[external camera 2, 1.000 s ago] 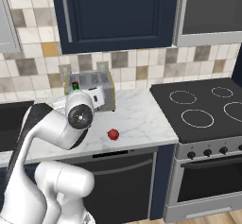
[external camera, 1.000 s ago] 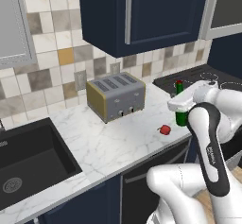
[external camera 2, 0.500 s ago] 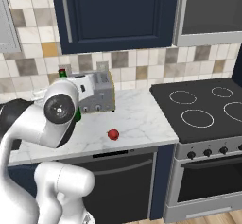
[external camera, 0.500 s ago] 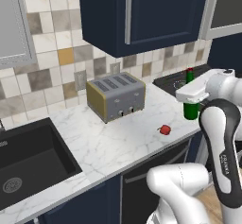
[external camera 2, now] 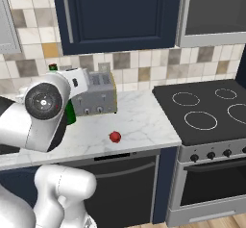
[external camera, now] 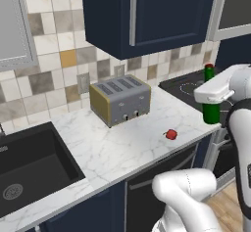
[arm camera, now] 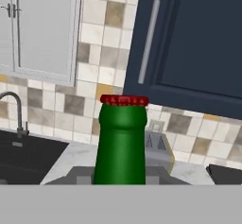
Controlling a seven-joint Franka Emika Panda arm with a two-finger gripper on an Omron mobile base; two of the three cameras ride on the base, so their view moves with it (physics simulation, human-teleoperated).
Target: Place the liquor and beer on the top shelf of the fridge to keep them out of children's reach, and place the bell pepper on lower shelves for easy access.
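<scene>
I am seeing the toaster (external camera: 120, 100) sitting on the counter (external camera: 112, 150) against the tiled wall, under the upper cabinet (external camera: 147, 15). The bell pepper (external camera: 171, 134) is lying on the counter in front of the toaster, nearer the stove (external camera 2: 211, 111), which is standing at the counter's right end. The sink (external camera: 29, 165) is sitting to the toaster's left. The beer (external camera: 211, 96) is standing upright in my gripper (external camera: 212, 95), right of the bell pepper, in the air in front of the counter.

A home kitchen: marble counter (external camera: 117, 150), sink (external camera: 29, 170), toaster (external camera: 120, 100), stove (external camera 2: 211, 111), tiled backsplash (external camera: 54, 64).
</scene>
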